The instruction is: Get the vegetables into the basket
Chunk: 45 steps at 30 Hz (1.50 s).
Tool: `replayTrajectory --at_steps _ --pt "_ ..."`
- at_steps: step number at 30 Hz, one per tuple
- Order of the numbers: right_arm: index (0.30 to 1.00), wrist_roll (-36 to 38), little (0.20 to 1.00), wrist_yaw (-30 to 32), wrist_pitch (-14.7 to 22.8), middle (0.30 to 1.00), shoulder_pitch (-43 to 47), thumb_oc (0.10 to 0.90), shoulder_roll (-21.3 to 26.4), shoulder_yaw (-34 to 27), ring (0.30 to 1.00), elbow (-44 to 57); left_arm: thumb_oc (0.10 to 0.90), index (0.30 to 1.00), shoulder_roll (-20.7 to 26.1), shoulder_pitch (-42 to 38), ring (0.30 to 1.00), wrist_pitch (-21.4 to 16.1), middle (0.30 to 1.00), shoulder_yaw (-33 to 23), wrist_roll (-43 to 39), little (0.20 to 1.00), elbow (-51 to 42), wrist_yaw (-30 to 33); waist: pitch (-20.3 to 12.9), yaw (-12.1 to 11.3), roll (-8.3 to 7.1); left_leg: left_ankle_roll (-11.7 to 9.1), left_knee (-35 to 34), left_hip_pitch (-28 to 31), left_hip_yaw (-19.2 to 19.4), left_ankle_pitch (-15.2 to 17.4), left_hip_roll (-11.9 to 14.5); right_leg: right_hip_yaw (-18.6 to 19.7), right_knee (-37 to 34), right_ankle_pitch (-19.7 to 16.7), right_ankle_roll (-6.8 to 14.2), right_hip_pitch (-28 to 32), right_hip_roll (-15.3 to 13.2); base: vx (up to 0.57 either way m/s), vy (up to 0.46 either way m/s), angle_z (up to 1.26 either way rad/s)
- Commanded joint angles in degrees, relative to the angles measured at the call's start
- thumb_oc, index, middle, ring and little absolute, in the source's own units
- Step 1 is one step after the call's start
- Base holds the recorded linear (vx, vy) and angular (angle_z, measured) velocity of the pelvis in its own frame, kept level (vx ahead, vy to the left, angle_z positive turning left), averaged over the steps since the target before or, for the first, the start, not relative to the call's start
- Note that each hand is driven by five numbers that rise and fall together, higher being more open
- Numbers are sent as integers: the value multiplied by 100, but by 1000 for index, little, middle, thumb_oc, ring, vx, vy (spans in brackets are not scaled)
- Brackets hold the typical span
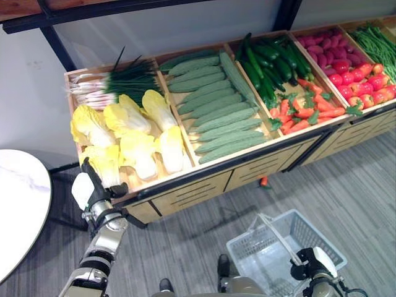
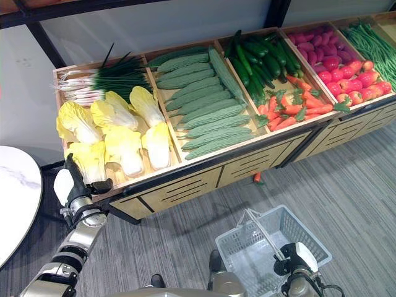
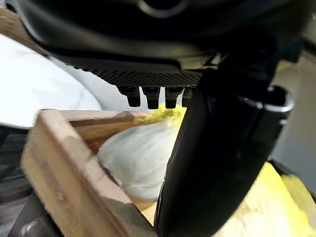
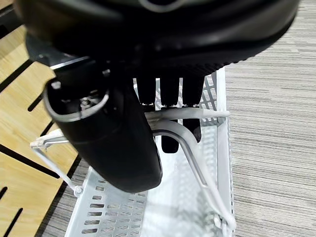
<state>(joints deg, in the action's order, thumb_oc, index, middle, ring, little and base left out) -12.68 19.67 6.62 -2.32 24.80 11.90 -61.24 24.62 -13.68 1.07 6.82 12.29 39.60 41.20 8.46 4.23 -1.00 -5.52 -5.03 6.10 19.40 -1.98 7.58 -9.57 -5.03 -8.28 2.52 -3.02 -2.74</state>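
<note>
Yellow napa cabbages (image 1: 133,136) fill the left crate of the wooden stand (image 1: 185,185). My left hand (image 1: 99,198) is raised at that crate's front left corner, open, its fingers reaching over the rim toward the nearest cabbage (image 1: 105,162). In the left wrist view the thumb (image 3: 222,148) stands before that pale cabbage (image 3: 138,158), just past the crate's wooden rim (image 3: 64,173). A white plastic basket (image 1: 247,257) hangs low at the right. My right hand (image 1: 312,263) is shut on its handle (image 4: 197,163), the fingers (image 4: 168,89) curled over the bar.
Along the stand lie scallions (image 1: 111,83), pale green gourds (image 1: 216,105), dark cucumbers (image 1: 272,62), carrots (image 1: 303,111), red vegetables (image 1: 359,77) and green beans (image 1: 377,43). A round white table (image 1: 18,198) stands at the left. One carrot (image 1: 264,181) lies on the floor under the stand.
</note>
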Motion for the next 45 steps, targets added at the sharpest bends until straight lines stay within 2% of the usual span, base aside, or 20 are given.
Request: replayTrajectory --at_steps 1,2,4,5,6,7,12,16,21,22,24,25,26,28,30,33,34,36,40,45 --pt "300 -57 300 342 254 300 331 400 404 203 300 198 818 885 443 -881 885 -62 885 208 594 885 387 30 -223 108 -217 -244 3 93 -242 67 262 198 3 122 700 93 -413 7 17 -6" --pt "300 -66 300 335 260 300 329 400 402 203 300 209 716 742 463 -906 742 -25 742 228 678 742 397 9 -216 111 -215 -243 3 106 -234 73 258 212 3 122 701 98 -412 9 15 -4" --pt "300 -73 300 320 264 300 346 400 411 202 300 177 586 561 486 -920 561 49 561 273 805 561 459 -36 -215 110 -203 -241 3 121 -226 86 255 215 3 128 704 108 -421 2 6 -2" --pt "300 -77 300 322 274 300 348 400 409 196 300 168 478 410 487 -937 410 121 410 307 909 410 582 -55 -212 116 -196 -242 3 125 -221 87 255 218 3 128 704 111 -421 0 0 0" --pt "300 -90 300 321 280 300 360 400 403 209 300 151 420 327 492 -962 327 195 327 362 1018 327 772 -84 -213 127 -192 -243 3 129 -216 89 253 224 3 123 705 116 -422 0 0 0" --pt "300 -86 300 310 293 300 378 400 395 214 300 119 400 300 488 -984 300 253 300 410 1095 300 926 -96 -213 128 -193 -242 3 136 -208 94 252 226 3 123 707 122 -424 0 0 0" --pt "300 -127 300 295 314 300 370 400 418 237 300 187 400 300 425 -985 300 435 300 422 1213 300 1511 -82 -210 151 -185 -237 3 189 -170 123 233 257 3 118 719 137 -422 -2 8 -5" --pt "300 -136 300 297 316 300 358 400 420 245 300 182 400 300 410 -969 300 384 300 282 1027 300 1590 37 -223 153 -180 -240 3 222 -147 134 231 275 3 119 719 153 -422 2 4 -9" --pt "300 -133 300 276 285 300 278 400 418 216 300 230 400 300 512 -875 300 88 300 -216 594 300 459 516 -231 123 -189 -232 3 261 -177 156 224 258 3 132 721 206 -426 0 0 0" --pt "300 -134 300 273 263 300 220 400 394 184 300 221 400 300 522 -724 300 -136 300 -536 439 300 -514 744 -235 83 -198 -226 3 270 -207 165 223 227 3 144 721 234 -441 0 0 0" --pt "300 -130 300 270 223 300 169 400 370 116 300 164 400 300 430 -574 300 -516 300 -818 232 300 -1510 816 -231 34 -202 -216 3 295 -233 203 227 192 3 174 730 277 -451 0 0 0" --pt "300 -121 300 254 213 300 158 400 365 95 300 173 400 300 423 -495 300 -543 300 -917 196 300 -1701 804 -241 18 -216 -213 3 266 -243 175 221 179 3 157 719 258 -460 -10 -1 8" --pt "300 -101 300 242 191 300 125 400 372 17 300 213 400 300 291 -299 300 -866 300 -1075 -121 300 -2498 567 -248 -9 -222 -201 3 260 -268 176 218 155 3 156 710 270 -471 -33 -2 8" --pt "300 -52 300 214 154 300 93 400 387 -78 300 300 400 300 163 -87 300 -1261 300 -1096 -772 300 -3215 120 -238 -37 -219 -185 3 244 -298 169 205 129 3 143 704 278 -487 -29 12 10" --pt "300 -15 300 172 141 300 56 400 394 -111 300 371 400 300 153 58 300 -1399 300 -1132 -1110 300 -3367 -87 -248 -45 -211 -176 3 246 -313 170 192 121 3 138 702 285 -494 -21 15 10" --pt "300 36 300 18 122 300 -16 400 394 -185 300 493 400 300 118 388 300 -2052 300 -1016 -2485 300 -3790 -1096 -251 -74 -194 -160 3 247 -335 171 175 103 3 120 703 295 -528 -10 18 2" --pt "300 25 300 -96 130 300 -64 400 402 -236 300 524 400 300 43 606 300 -2203 300 -870 -3574 300 -4024 -1930 -273 -84 -186 -148 3 253 -349 171 159 96 3 113 703 306 -542 -4 36 -1" --pt "300 3 300 -144 117 300 -84 400 410 -253 300 521 400 300 21 712 300 -2205 300 -832 -3990 300 -4059 -2246 -287 -85 -181 -141 3 258 -354 177 149 92 3 111 704 312 -551 -2 15 0" --pt "300 14 300 -304 131 300 -82 400 404 -357 300 497 400 300 50 1089 300 -2044 300 -517 -4972 300 -4363 -3357 -298 -117 -182 -99 3 263 -377 200 97 101 3 81 721 321 -600 -10 22 0" --pt "300 37 300 -337 157 300 -73 400 336 -428 300 344 400 300 145 1216 300 -1942 300 -319 -5119 300 -4444 -3838 -290 -142 -228 -35 3 312 -331 253 27 126 3 35 763 320 -668 -14 58 1"
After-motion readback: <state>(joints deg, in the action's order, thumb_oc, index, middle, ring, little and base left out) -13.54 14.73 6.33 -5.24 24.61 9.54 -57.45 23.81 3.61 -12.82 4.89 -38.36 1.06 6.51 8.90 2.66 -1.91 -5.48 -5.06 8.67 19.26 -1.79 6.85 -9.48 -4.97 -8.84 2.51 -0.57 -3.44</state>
